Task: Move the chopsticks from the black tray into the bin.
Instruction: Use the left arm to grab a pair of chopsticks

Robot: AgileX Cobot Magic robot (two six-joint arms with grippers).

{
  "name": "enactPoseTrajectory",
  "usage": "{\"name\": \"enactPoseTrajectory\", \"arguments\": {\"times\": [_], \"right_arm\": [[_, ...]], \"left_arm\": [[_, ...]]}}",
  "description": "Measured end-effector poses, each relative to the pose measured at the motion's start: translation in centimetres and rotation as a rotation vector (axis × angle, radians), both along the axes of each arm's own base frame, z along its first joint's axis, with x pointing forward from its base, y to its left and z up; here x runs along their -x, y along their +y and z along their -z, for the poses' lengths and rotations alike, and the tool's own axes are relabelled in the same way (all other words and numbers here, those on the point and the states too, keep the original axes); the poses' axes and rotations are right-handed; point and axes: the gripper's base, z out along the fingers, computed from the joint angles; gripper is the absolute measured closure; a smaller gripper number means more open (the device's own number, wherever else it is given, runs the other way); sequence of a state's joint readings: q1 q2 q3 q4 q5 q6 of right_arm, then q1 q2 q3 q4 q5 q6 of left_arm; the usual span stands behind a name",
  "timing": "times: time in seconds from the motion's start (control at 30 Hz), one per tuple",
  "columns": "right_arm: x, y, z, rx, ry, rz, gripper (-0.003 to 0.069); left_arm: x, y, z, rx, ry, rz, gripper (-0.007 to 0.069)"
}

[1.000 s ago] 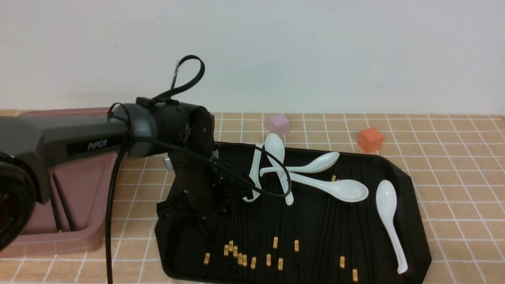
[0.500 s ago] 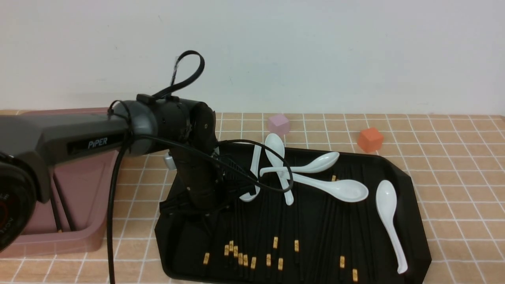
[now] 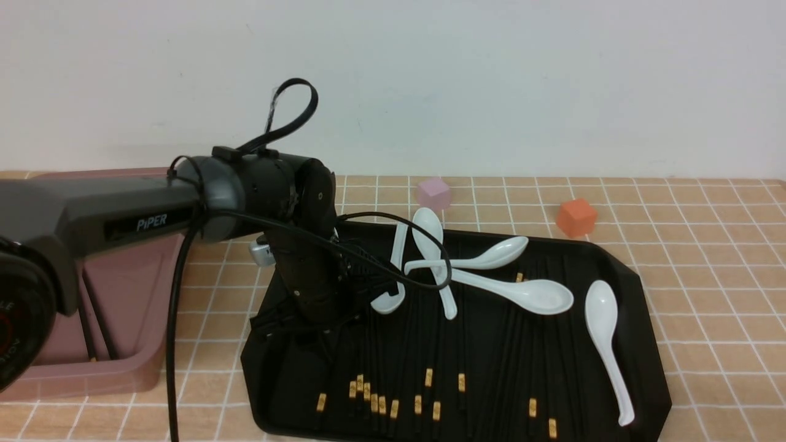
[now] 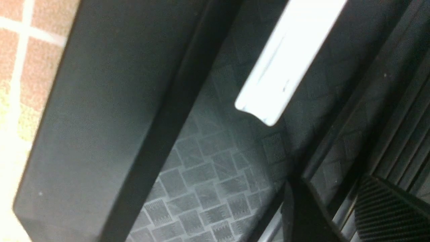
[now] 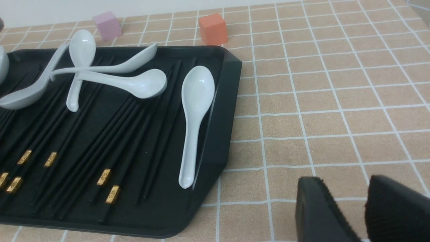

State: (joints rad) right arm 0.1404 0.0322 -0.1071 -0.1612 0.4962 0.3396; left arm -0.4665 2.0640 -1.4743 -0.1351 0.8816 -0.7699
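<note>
Many black chopsticks [image 3: 430, 344] with gold bands lie lengthwise in the black tray [image 3: 638, 288]. My left gripper [image 3: 316, 331] is down in the tray's left part, mostly hidden by its own wrist. In the left wrist view the left gripper [image 4: 339, 205] is open just above the tray floor, with chopsticks [image 4: 346, 174] lying between its fingers. The pink bin [image 3: 92, 368] stands left of the tray with two chopsticks [image 3: 98, 325] inside. My right gripper [image 5: 351, 208] is open over bare table, right of the tray [image 5: 221, 117].
Several white soup spoons [image 3: 605, 319] lie across the chopsticks in the tray's back and right parts; one spoon handle [image 4: 285, 67] is close to the left gripper. A pink cube [image 3: 434, 193] and an orange cube [image 3: 576, 217] sit behind the tray.
The left arm's wrist has shifted slightly and its cable loop has moved with it. The chopsticks and spoons lie as before.
</note>
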Motion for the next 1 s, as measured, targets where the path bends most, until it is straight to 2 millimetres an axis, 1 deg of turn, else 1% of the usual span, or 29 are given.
{"name": "enactPoseTrajectory", "arguments": {"times": [0.4,0.87,1.0], "right_arm": [[0.0,0.0,0.0,0.0,0.0,0.0,0.0419],[0.0,0.0,0.0,0.0,0.0,0.0,0.0419],[0.0,0.0,0.0,0.0,0.0,0.0,0.0419]], "left_arm": [[-0.09,-0.04,0.33,0.002,0.014,-0.04,0.0379],[-0.19,0.16,0.51,-0.031,0.014,-0.022,0.0382],[-0.24,0.24,0.96,-0.047,0.02,-0.015,0.0382]]}}
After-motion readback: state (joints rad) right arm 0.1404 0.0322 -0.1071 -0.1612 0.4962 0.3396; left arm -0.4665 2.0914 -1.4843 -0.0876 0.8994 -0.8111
